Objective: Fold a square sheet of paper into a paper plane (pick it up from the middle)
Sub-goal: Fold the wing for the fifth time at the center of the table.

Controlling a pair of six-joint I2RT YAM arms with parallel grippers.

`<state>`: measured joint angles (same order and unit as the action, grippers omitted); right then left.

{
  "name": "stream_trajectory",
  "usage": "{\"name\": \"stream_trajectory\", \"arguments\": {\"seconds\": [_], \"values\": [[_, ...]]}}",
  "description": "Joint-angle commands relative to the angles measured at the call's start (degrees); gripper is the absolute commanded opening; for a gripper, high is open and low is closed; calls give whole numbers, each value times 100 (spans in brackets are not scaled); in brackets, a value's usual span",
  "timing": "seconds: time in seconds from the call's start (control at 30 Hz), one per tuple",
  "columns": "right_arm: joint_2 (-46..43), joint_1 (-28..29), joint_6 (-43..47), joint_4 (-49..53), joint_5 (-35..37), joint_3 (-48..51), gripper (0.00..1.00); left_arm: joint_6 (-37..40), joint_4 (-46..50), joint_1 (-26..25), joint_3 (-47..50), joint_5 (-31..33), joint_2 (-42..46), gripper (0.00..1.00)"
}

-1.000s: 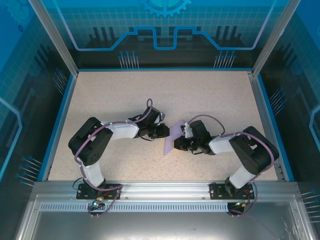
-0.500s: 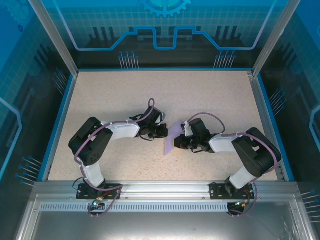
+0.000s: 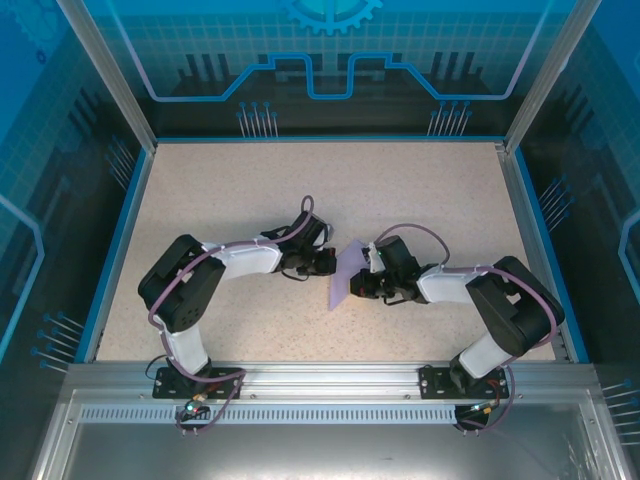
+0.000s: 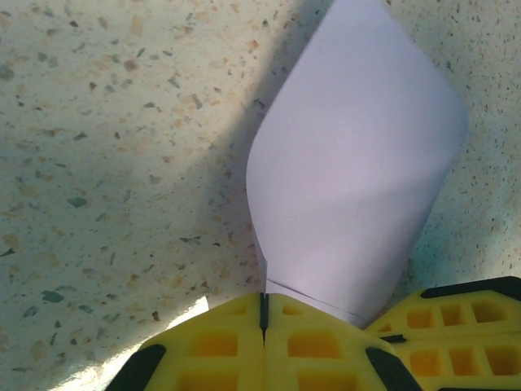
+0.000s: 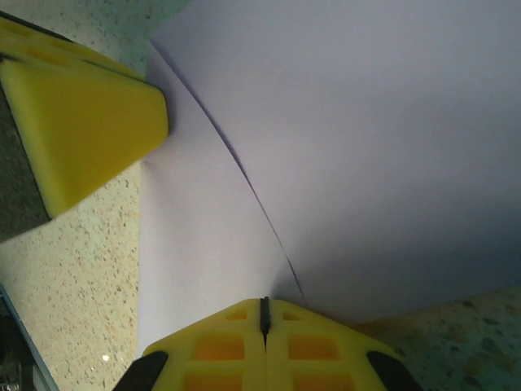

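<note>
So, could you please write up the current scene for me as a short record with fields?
surface: speckled table
item: one purple sheet of paper, mid-table between the two arms
paper state: curved and partly lifted off the surface, one layer overlapping another, no plane shape yet
left gripper: shut, pinching an edge of the paper
right gripper: shut, pinching the paper from the opposite side
spacing: the two grippers' tips sit close together at the paper

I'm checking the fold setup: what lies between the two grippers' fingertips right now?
The lavender sheet of paper, curled upward, spans the gap between the left gripper and right gripper; nothing else lies there. The top external view shows it.
</note>
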<state>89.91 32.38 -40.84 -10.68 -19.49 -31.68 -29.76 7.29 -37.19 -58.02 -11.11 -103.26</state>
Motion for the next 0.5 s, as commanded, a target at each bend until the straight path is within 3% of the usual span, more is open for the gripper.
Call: {"name": "stream_trajectory", "arguments": {"seconds": [0.0,0.47], "values": [[64,57,120,157,94,-136,0,257,358,-129,-249,162,-77,5],[256,48,173,200,173,-75,0,109,-8,-198,14,-334,80,20]]}}
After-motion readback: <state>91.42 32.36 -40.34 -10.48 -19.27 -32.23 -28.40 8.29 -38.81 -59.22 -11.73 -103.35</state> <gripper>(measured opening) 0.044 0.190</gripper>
